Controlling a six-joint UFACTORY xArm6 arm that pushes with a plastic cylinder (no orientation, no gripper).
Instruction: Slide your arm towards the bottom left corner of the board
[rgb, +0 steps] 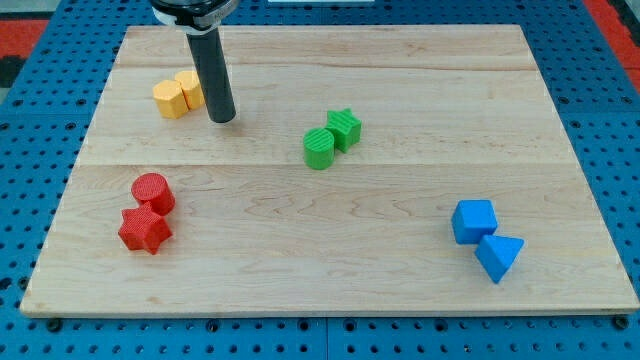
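Resting on the board (330, 270) near the view's top left, my tip (222, 119) sits just right of two touching yellow blocks (178, 94). No jaws exist on this rod. Toward the bottom left corner (45, 295) lie a red cylinder (153, 192) and red star (145, 230), touching. Green cylinder (319, 148) and green star (344, 128) sit mid-board; blue cube (473, 220) and blue wedge (498, 256) at the right.
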